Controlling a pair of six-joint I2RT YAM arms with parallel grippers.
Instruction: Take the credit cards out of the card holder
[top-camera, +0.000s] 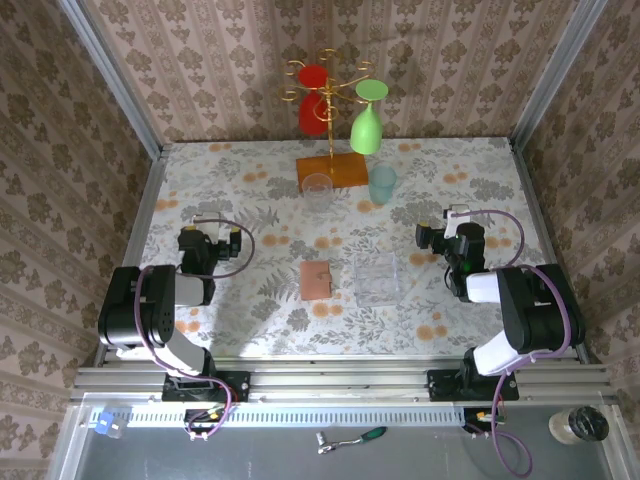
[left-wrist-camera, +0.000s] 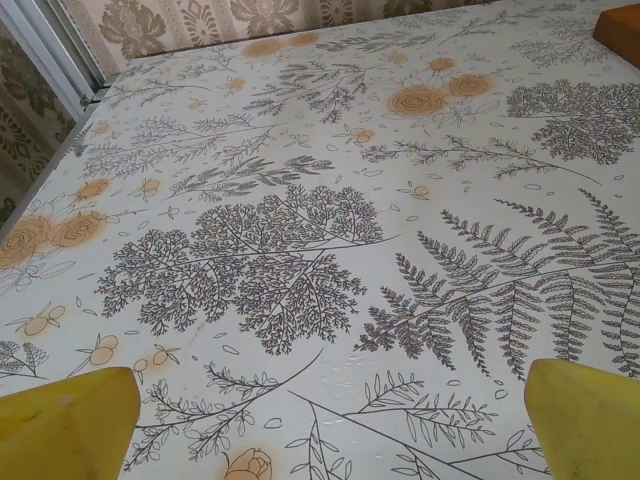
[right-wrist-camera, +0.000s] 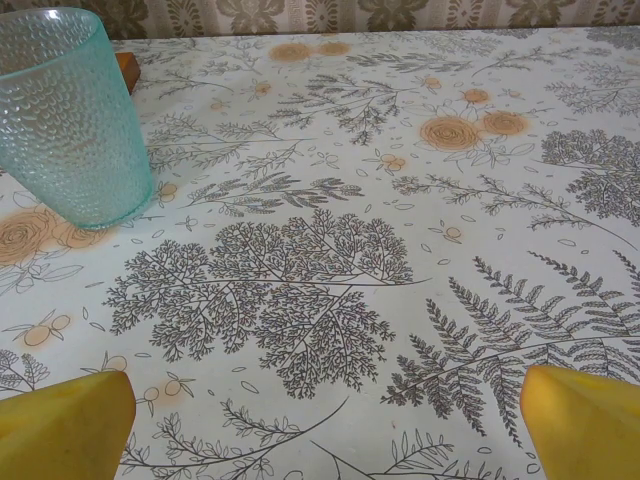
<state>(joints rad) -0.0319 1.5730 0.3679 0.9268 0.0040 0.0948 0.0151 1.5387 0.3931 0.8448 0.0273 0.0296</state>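
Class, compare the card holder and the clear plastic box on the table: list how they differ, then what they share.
The card holder is opaque salmon-brown; the clear plastic box is see-through. The card holder is smaller and flat; the clear plastic box is larger, with raised walls. Both are rectangular and lie apart near the middle of the table.

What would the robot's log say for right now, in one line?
left gripper: open, empty | right gripper: open, empty | card holder: closed, flat on table, untouched | stage: not started
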